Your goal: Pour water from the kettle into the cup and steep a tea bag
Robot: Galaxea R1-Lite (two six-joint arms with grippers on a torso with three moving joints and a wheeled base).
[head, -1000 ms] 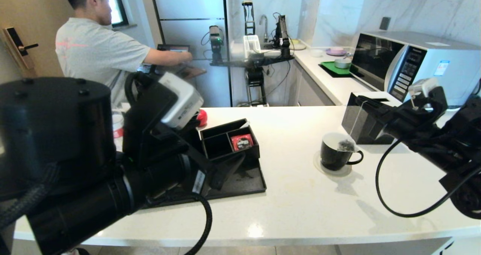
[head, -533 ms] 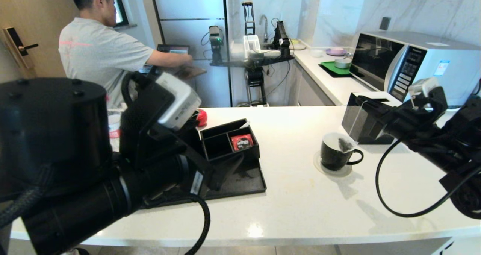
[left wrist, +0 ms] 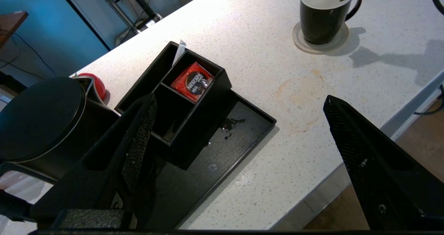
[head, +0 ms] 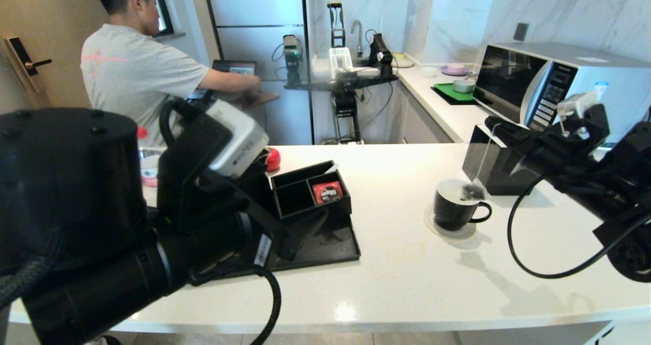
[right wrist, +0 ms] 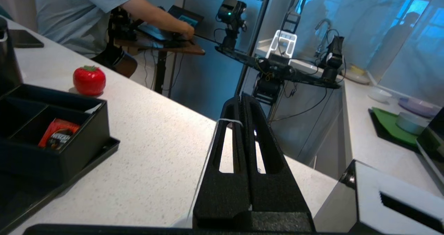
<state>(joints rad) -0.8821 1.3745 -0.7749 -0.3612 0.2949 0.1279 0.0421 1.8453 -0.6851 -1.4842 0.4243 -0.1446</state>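
The black cup (head: 454, 211) with its white inside stands on a round coaster right of centre on the counter. The grey tea bag (head: 473, 191) hangs by its string at the cup's mouth, over the rim's right side. My right gripper (head: 492, 123) is above and right of the cup, shut on the tea bag's string (right wrist: 227, 120), which crosses one finger. My left gripper (left wrist: 239, 101) is open and holds nothing, over the black tray's near corner. The kettle's flat black lid (left wrist: 38, 119) shows beside it in the left wrist view; the left arm hides it in the head view.
A black divided box (head: 311, 190) holding a red sachet sits on a black tray (head: 325, 248). A black tissue box (head: 488, 162) stands just behind the cup, with a microwave (head: 549, 85) beyond. A red tomato-shaped object (head: 273, 159) and a red-capped bottle (head: 145, 156) are at left.
My right gripper has risen a little, lifting the tea bag slightly at the cup's mouth. My left arm has shifted a bit to the left, uncovering the bottle.
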